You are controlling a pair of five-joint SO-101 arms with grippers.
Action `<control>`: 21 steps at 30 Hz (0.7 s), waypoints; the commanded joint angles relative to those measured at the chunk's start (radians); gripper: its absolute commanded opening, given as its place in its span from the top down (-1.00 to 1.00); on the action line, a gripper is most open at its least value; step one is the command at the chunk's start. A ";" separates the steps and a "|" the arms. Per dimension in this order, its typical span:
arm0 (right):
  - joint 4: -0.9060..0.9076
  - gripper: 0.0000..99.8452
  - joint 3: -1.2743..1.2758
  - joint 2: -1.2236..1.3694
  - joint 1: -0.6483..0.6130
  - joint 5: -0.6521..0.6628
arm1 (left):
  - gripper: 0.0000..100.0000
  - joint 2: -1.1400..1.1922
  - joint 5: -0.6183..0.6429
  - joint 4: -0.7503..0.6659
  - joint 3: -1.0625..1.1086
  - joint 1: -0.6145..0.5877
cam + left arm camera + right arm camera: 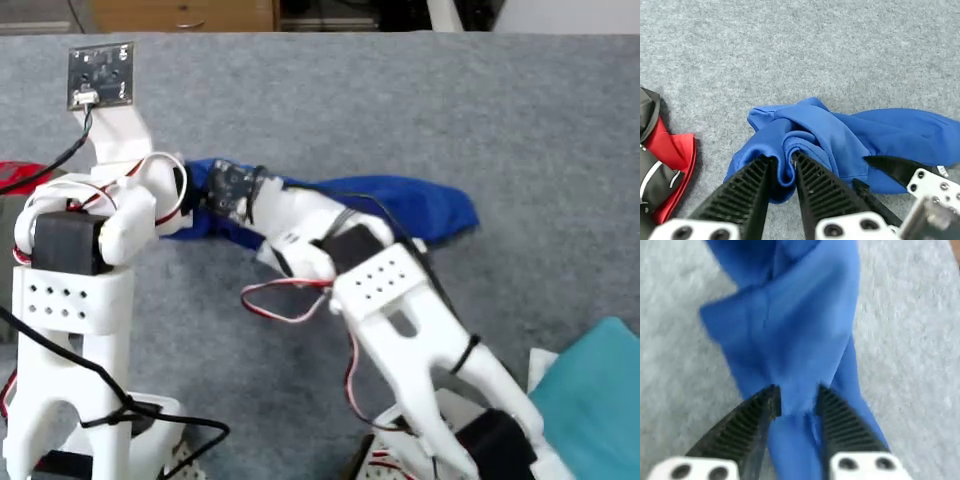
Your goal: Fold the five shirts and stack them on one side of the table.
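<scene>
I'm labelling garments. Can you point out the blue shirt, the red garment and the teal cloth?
blue shirt (890,135), left wrist view, flat stretch beyond the bunched fold
red garment (677,150), left wrist view, red panel beside its black part
teal cloth (600,390), high view, its upper face

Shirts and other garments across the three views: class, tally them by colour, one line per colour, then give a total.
blue shirt: 1
teal garment: 1
red-and-black garment: 1 (counted as one piece; it may be two)
Total: 3
</scene>
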 commanded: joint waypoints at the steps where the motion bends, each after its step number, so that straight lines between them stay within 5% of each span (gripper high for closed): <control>1: -0.058 0.99 -0.004 0.031 0.031 -0.060 | 0.96 -0.010 0.021 0.002 -0.015 -0.009; 13: -0.044 0.99 -0.004 -0.051 0.225 -0.097 | 0.96 -0.010 0.021 -0.003 -0.015 -0.008; 17: 0.060 0.96 -0.001 -0.094 0.170 -0.094 | 0.96 -0.010 0.021 -0.005 -0.015 -0.002; 21: 0.089 0.68 0.050 -0.122 0.064 -0.107 | 0.96 -0.010 0.021 -0.006 -0.015 -0.002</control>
